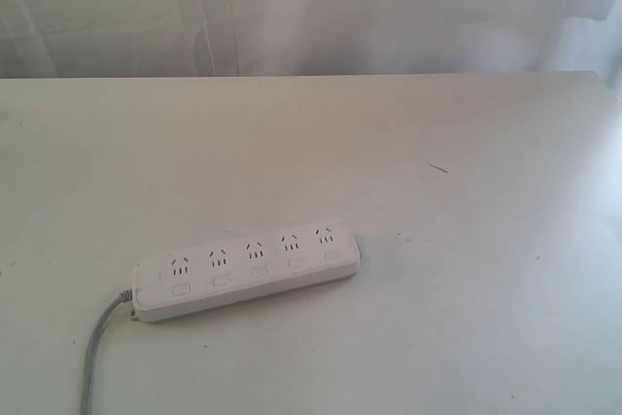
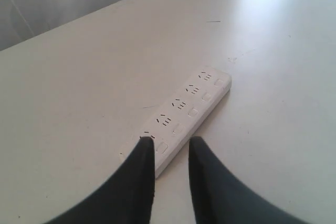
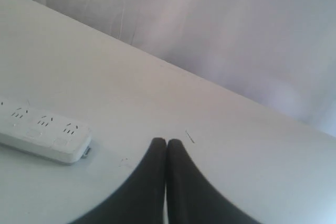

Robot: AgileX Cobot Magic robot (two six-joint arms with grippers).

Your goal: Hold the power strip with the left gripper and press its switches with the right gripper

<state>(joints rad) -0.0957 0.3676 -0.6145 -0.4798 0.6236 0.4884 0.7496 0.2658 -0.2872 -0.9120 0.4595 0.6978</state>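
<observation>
Logged this one quick: the power strip [image 1: 248, 269] lay flat on the white table [image 1: 457, 318], left of centre and toward the near edge in the exterior view. It sat on a slant, with the grey cord [image 1: 97, 347] leaving its lower-left end and running off the bottom of the picture. I counted five socket groups [image 1: 255, 249] along the top face. The switches [image 1: 221, 281] ran in a row just under them on the near side, and I couldn't tell whether any was pressed in. The left gripper [image 2: 170, 141] was partly open with nothing between its fingers. In its wrist view one fingertip [image 2: 146, 142] overlapped the cord end of the strip, while the other showed just off the strip's long edge, over bare table. I couldn't tell whether either finger touched the plastic. The right gripper [image 3: 166, 141] had both fingers pressed together with no gap, gripping nothing. It hung over bare table near the strip's free end, apart from it. A thin dark sliver [image 1: 438, 168] lay on the table well right of the strip, and a pale curtain [image 1: 311, 7] hung behind the far edge.
</observation>
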